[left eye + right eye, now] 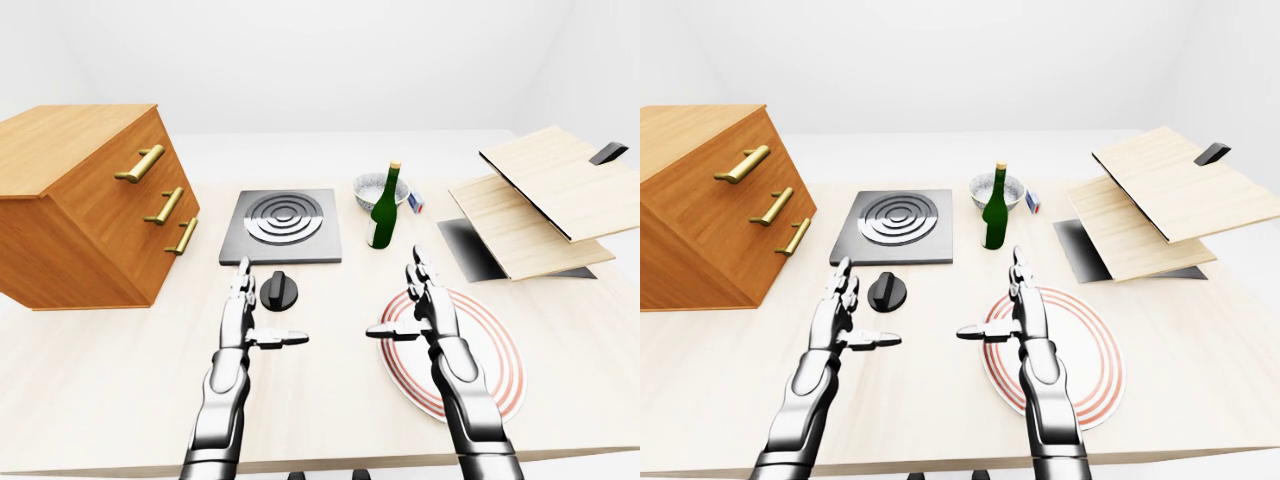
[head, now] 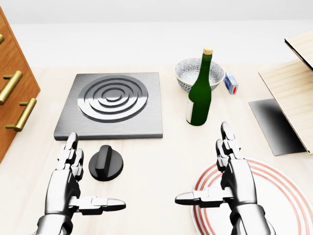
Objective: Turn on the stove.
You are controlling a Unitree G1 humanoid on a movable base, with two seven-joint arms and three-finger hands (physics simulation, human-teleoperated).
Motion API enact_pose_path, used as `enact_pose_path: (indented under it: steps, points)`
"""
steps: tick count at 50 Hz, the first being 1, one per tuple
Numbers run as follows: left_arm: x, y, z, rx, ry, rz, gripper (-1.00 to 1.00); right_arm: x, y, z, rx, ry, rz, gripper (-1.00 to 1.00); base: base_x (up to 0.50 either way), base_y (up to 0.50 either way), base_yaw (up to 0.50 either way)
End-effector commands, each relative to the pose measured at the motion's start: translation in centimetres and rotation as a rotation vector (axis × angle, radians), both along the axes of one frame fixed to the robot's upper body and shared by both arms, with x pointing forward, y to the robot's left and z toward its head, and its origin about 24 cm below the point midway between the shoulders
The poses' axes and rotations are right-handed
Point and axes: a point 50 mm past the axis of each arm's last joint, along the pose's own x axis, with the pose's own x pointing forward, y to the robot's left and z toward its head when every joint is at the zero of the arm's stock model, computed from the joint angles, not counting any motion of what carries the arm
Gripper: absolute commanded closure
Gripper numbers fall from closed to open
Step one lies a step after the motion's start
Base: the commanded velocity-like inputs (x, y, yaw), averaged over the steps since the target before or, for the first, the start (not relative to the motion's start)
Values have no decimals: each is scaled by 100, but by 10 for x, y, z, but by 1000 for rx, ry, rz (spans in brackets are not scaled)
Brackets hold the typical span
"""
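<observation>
The stove is a grey square plate (image 2: 110, 104) with a ringed burner, upper left of centre in the head view. Its black round knob (image 2: 105, 163) lies on the table just below the plate. My left hand (image 2: 80, 183) hovers open just left of and below the knob, fingers pointing up the view, thumb stretched right, not touching it. My right hand (image 2: 215, 178) is open too, over the left rim of a red-ringed plate (image 2: 283, 196).
A green bottle (image 2: 200, 93) stands right of the stove, with a patterned bowl (image 2: 191, 70) behind it and a small blue box (image 2: 231, 83). A wooden drawer chest (image 1: 90, 205) sits at left. Stacked wooden boards (image 1: 540, 195) lie at right.
</observation>
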Motion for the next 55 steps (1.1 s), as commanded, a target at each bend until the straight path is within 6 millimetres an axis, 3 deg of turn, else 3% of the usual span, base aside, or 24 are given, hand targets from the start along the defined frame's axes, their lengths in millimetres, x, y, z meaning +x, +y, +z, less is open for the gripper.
enact_pose_path:
  steps: [1,19,42,48,55]
  points:
    - [-1,-6,-10,9,25,-14,-100,1,-2,2,5,-10,-4,-100,0,0,0]
    - [-1,-16,-36,20,120,-37,-100,3,-4,8,16,-32,-10,-100,0,0,0]
    - [-3,-30,-32,1,101,-83,-100,2,-7,13,23,-57,-15,-100,0,0,0]
    - [-1,-42,-28,-7,86,-114,-100,3,-9,17,29,-70,-23,-100,0,0,0]
    - [0,-57,-39,3,139,-156,-100,6,-11,18,34,-73,-31,-100,0,0,0]
